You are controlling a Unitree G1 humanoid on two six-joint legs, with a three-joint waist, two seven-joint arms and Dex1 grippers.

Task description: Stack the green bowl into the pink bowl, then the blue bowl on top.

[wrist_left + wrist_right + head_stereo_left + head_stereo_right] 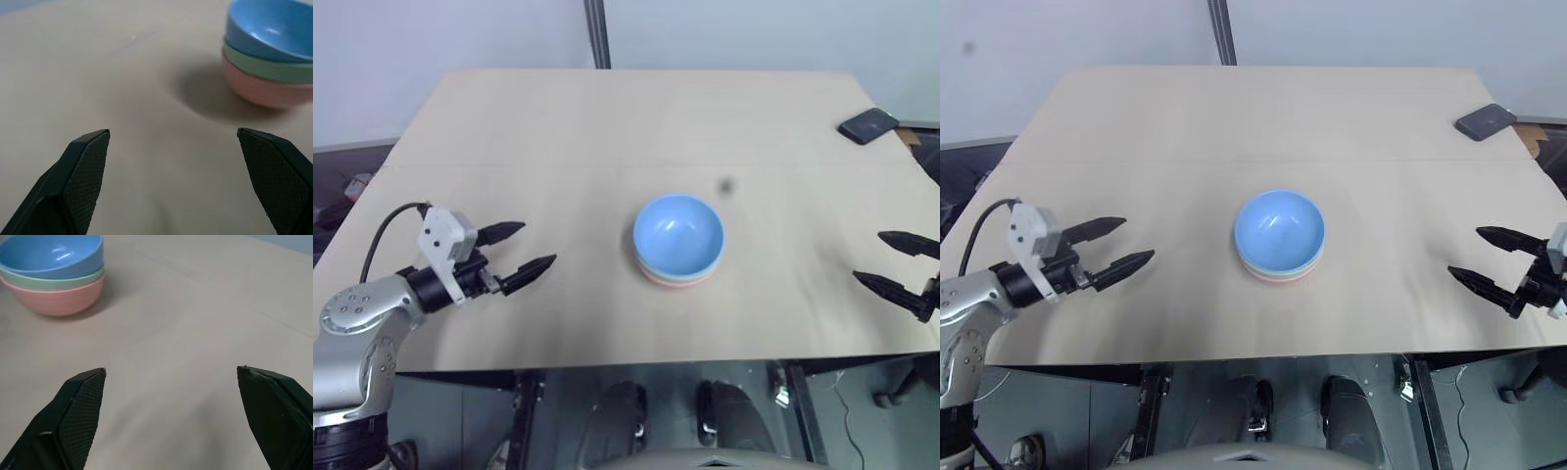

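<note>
Table (607, 127) centre: bowl stack (677, 241) well apart between spread fingers (529, 269)

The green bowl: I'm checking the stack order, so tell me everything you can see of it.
The green bowl is a smooth, plain, pale mint bowl, plastic by its look. Only a band of its outer wall shows, because it sits upright nested in the pink bowl with the blue bowl nested inside it. The stack stands near the middle of the table. Those two bowls touch it; no gripper does.
</note>
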